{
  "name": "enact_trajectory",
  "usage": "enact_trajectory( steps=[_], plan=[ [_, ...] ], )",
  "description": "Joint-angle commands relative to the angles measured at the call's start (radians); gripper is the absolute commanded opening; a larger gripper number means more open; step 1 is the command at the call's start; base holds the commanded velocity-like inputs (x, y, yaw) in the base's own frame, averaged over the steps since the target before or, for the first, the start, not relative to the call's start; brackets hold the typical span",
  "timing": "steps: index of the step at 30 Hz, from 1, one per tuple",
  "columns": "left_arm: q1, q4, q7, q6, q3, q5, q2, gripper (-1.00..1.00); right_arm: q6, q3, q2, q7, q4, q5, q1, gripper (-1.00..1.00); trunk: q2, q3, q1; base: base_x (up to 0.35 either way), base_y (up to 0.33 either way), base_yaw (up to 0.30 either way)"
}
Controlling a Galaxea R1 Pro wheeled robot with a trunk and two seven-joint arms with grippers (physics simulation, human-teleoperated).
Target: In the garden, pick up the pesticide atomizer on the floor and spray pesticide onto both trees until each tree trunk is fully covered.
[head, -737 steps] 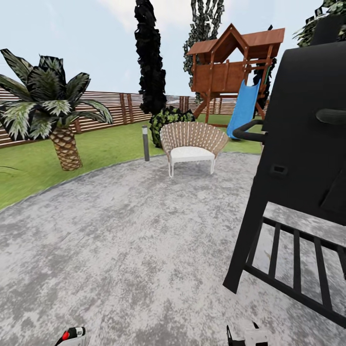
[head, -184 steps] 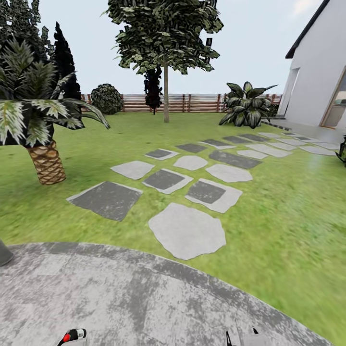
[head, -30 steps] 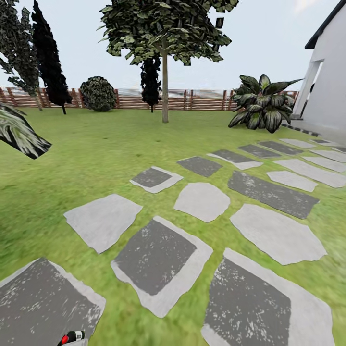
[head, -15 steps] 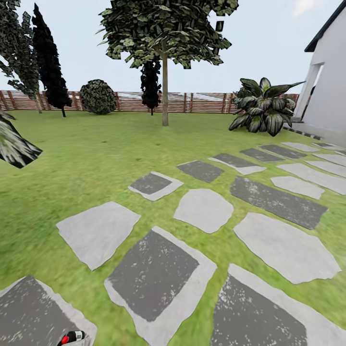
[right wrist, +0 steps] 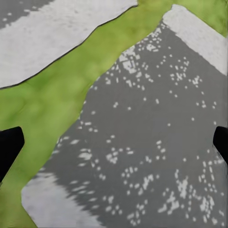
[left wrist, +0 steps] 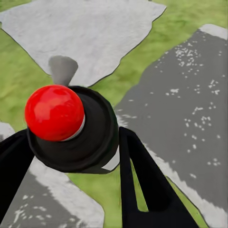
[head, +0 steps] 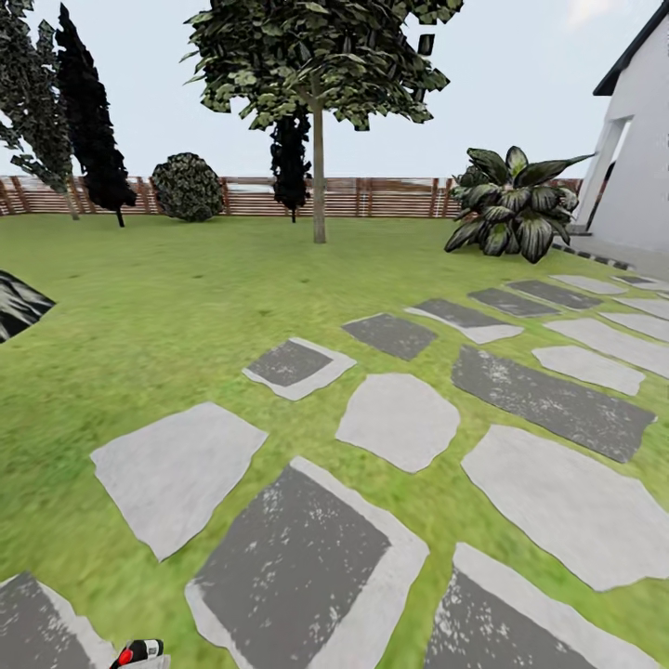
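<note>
The pesticide atomizer [left wrist: 90, 130], a dark bottle with a round red top [left wrist: 54, 112], sits between the black fingers of my left gripper [left wrist: 71, 135], which is shut on it. Its red top also peeks in at the lower edge of the head view as the atomizer [head: 139, 652]. My right gripper [right wrist: 114, 145] is open, its fingertips far apart over a dark paving stone [right wrist: 142, 142]. One tree [head: 316, 56] stands far ahead on the lawn, its bare trunk [head: 319, 181] straight and thin from here. A second ragged-leaved tree [head: 28, 93] rises at the far left by the fence.
Grey and dark stone slabs [head: 400, 418] cross the grass ahead and to the right. A slatted fence [head: 390, 197] closes the back. Black cypresses [head: 88, 111], a round bush [head: 188, 186], a broad-leaved plant [head: 511, 204] and a white house wall [head: 641, 177] ring the lawn.
The whole view has moved forward over the paving stones, which slid toward the lower edge. The palm frond at the left has nearly left the view. The atomizer stays held.
</note>
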Motion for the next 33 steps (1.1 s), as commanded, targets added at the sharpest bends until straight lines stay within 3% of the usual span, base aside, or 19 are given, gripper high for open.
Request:
enact_trajectory(
  steps=[1,33],
  plan=[
    [0.0,0.001,-0.001,-0.003,-0.003,0.009,0.0,-1.0,0.0,0.005,0.0,-0.01,0.001,0.007,-0.001,1.0,0.0,-0.001,0.0,0.341,0.0,0.0],
    [0.0,-0.005,-0.001,-0.003,-0.003,0.009,0.0,-1.0,0.0,0.005,0.0,-0.01,0.001,0.007,-0.001,1.0,0.0,-0.001,0.0,0.341,0.0,0.0]
  ],
)
